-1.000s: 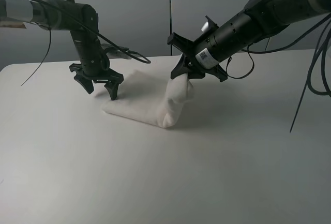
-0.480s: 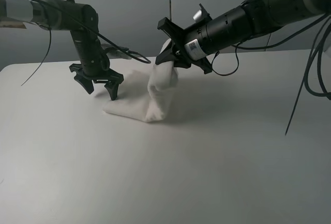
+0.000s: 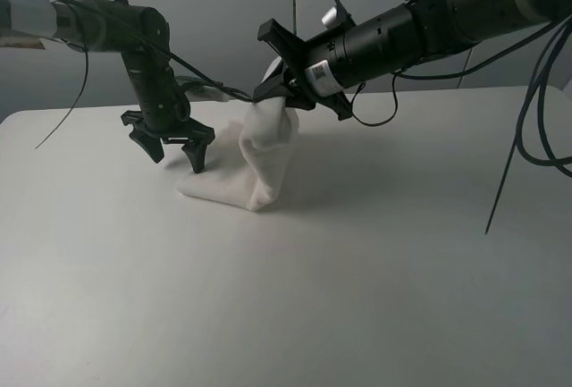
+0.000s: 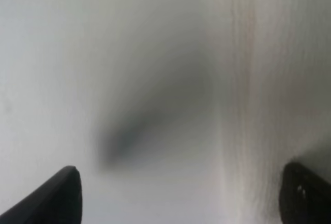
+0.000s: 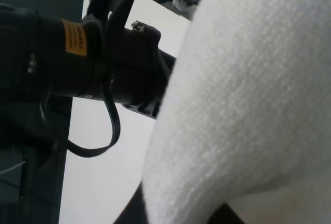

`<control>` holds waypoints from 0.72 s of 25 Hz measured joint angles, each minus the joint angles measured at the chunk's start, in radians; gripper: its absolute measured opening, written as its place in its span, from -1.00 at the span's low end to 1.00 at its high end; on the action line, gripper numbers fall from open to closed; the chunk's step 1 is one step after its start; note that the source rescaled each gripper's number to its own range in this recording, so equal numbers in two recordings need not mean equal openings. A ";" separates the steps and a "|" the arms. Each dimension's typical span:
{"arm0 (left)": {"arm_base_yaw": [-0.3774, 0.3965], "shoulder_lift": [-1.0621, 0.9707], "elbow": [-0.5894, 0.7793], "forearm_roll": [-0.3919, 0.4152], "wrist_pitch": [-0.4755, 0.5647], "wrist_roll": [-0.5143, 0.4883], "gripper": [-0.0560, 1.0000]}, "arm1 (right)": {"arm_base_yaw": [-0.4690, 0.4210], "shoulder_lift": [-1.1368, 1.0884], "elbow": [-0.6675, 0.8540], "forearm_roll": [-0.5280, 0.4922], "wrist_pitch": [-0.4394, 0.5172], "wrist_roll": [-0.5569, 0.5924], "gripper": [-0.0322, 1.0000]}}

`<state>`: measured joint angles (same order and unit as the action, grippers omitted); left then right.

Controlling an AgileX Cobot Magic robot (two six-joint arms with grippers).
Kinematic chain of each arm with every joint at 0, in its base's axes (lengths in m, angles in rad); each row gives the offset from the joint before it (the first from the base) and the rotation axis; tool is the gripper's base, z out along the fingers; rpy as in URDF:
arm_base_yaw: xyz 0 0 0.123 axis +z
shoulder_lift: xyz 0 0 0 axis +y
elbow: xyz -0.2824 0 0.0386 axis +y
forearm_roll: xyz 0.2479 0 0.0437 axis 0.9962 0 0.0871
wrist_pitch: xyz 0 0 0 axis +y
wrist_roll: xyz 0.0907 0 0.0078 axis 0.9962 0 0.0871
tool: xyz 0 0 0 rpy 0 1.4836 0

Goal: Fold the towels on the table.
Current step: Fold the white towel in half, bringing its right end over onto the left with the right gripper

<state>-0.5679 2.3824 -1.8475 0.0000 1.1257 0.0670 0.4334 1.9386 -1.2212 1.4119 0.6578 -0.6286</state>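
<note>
The white towel (image 3: 234,177) lies on the table (image 3: 357,262), with its right part pulled up into a standing fold. My right gripper (image 3: 279,92) is shut on the lifted edge of the towel, high above the rest of the cloth. In the right wrist view the towel (image 5: 248,105) fills the right of the frame close up and hides all but the tips of the fingers. At the towel's left edge my left gripper (image 3: 176,159) hangs open and holds nothing. The left wrist view is blurred; its gripper (image 4: 181,198) is wide open just above the towel (image 4: 279,79) and the bare table (image 4: 51,53).
Black cables (image 3: 527,128) hang from the right arm at the far right. The left arm (image 5: 77,63) shows just behind the lifted cloth in the right wrist view. The table's back edge (image 3: 89,108) runs behind both arms.
My right gripper has carried the towel's edge up and to the left, over the lying part, so the standing fold has shifted left. The left gripper has stayed open in place.
</note>
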 joint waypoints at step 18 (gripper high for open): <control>0.019 0.000 0.000 -0.048 0.000 0.025 0.97 | 0.038 0.037 0.000 0.085 -0.031 -0.034 -0.91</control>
<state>-0.5485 2.3824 -1.8475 -0.0484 1.1257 0.0923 0.4714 1.9760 -1.2212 1.4964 0.6268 -0.6624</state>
